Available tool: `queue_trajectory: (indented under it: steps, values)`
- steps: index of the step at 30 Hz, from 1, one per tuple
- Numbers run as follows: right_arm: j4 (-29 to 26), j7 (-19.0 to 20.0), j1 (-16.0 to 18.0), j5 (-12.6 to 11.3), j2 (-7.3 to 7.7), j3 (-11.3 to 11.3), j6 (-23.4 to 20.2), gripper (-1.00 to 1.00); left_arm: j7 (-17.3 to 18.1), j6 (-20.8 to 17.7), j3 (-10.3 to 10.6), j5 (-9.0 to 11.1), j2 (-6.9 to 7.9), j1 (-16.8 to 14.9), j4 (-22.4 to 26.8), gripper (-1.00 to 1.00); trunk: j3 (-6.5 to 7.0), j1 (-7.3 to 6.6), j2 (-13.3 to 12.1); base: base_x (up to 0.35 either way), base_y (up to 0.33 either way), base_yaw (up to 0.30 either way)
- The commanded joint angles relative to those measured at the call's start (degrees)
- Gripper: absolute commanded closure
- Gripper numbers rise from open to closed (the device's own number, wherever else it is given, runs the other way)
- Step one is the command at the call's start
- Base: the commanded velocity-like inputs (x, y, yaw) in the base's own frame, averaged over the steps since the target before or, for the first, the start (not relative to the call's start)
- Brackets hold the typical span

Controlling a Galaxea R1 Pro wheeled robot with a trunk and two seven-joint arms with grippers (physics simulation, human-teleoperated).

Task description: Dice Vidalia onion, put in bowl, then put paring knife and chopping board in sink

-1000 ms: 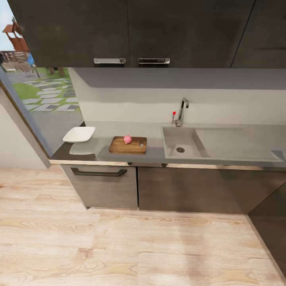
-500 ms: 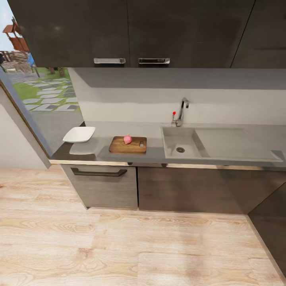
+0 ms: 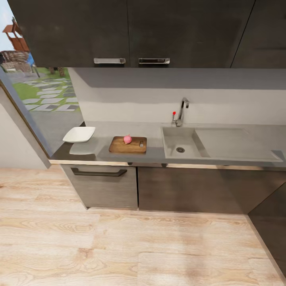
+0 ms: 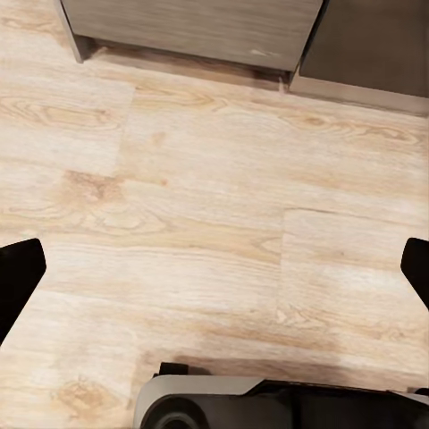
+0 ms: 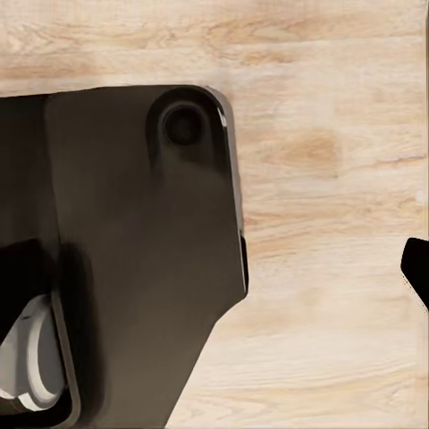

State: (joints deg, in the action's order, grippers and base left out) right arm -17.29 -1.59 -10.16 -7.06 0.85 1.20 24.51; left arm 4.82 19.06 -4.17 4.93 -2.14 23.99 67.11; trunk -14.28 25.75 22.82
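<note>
The pinkish Vidalia onion (image 3: 127, 139) sits whole on the brown chopping board (image 3: 119, 147), which lies on the grey countertop (image 3: 151, 131) left of the sink (image 3: 171, 139). A small dark mark (image 3: 141, 143) lies on the board's right part; I cannot tell whether it is the paring knife. The white square bowl (image 3: 79, 134) stands at the countertop's left end. The sink basin holds nothing but its drain (image 3: 180, 149). My left gripper (image 4: 214, 277) hangs open over the wooden floor, well short of the counter. My right gripper (image 5: 214, 268) points down at my dark base, one fingertip (image 5: 417, 266) showing wide to the side.
Dark upper cabinets (image 3: 131, 31) hang over the counter, and a black-handled drawer (image 3: 99, 172) sits under the bowl and board. The chrome tap (image 3: 182, 109) with a red knob stands behind the basin. Light wooden floor (image 3: 119, 246) stretches between me and the cabinets. A window (image 3: 39, 91) is at left.
</note>
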Motion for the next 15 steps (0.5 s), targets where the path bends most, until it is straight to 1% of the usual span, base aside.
queue_trajectory:
  steps: [1,5,7,15]
  values:
    - [-1.82,-0.16,-0.04,-0.52,0.03,0.06,0.94,-1.0,0.51,0.01,-0.15,0.52,-0.05,0.01,-0.05,-1.0,-0.08,0.04,0.1,0.0,0.0,0.0]
    - [-3.03,-0.24,-0.04,-1.17,0.09,-0.11,1.77,-1.0,0.53,0.01,-0.21,0.5,-0.05,0.01,-1.02,-1.0,-0.08,0.04,0.1,0.0,0.0,-0.009]
    - [-3.15,-0.23,-0.04,-1.43,0.06,-0.13,1.87,-1.0,0.52,0.01,-0.22,0.48,-0.05,0.01,-1.23,-1.0,-0.08,0.04,0.1,0.0,0.0,-0.134]
    - [-3.34,-0.19,-0.04,-1.69,0.06,-0.14,2.02,-1.0,0.54,0.01,-0.22,0.46,-0.05,0.01,-1.91,-1.0,-0.08,0.04,0.1,0.0,0.0,-0.241]
